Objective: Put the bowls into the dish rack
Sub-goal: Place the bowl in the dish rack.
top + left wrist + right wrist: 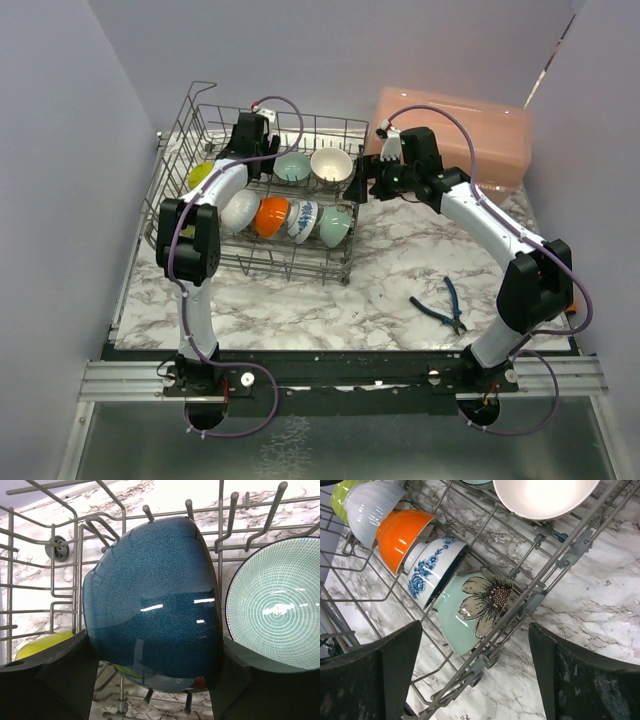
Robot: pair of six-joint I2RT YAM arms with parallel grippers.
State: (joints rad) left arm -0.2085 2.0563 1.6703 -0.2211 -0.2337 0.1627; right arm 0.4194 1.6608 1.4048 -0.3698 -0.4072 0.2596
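bowls (270,215) in dish rack (290,268) | lidded box (450,130) behind-right of rack | pliers (440,308) on table (300,300) front-right

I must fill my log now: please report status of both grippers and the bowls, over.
Left gripper closed on dark blue bowl, inside dish rack. Right gripper open, empty, above rack's edge. Teal ringed bowl close beside blue one.

Bowls (271,215) on edge in two rows inside the grey wire dish rack (300,265) (dark blue bowl (155,605) beside teal bowl (275,602))
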